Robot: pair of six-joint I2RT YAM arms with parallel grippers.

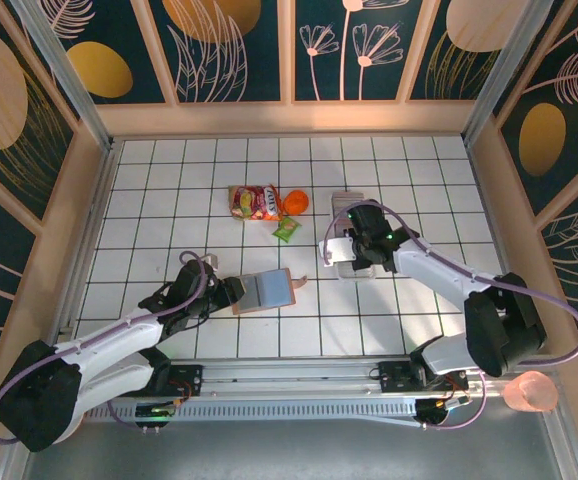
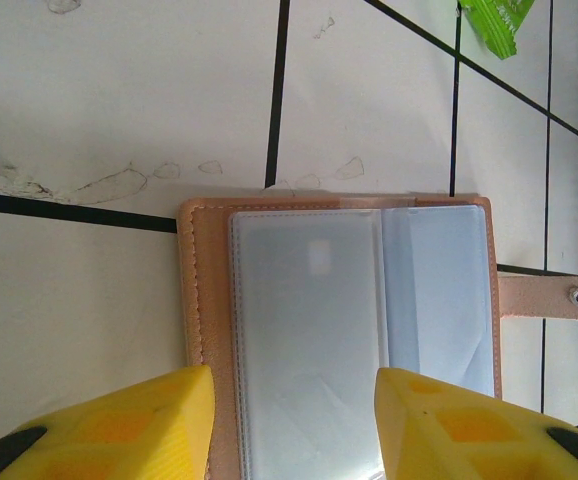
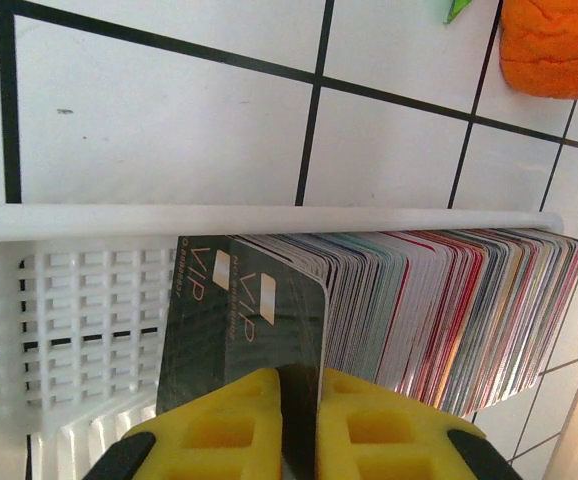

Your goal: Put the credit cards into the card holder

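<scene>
**Right pincer clamped on a card, left pincer released over card holder**

Top: card holder (image 1: 267,290) lies open on the worktop (image 1: 169,180), left of centre toward the near edge. Left pincer (image 1: 231,292) is at its left edge. Right pincer (image 1: 352,248) is over the white tray (image 1: 349,202), right of centre.

Left wrist: jaws apart above the salmon card holder (image 2: 339,300), grey pockets up, snap tab (image 2: 554,297) at right.

Right wrist: pincer (image 3: 299,425) is clenched on a dark VIP card (image 3: 239,320) standing in the tray (image 3: 269,220). Credit cards (image 3: 439,310) are packed in a row beside it.
</scene>
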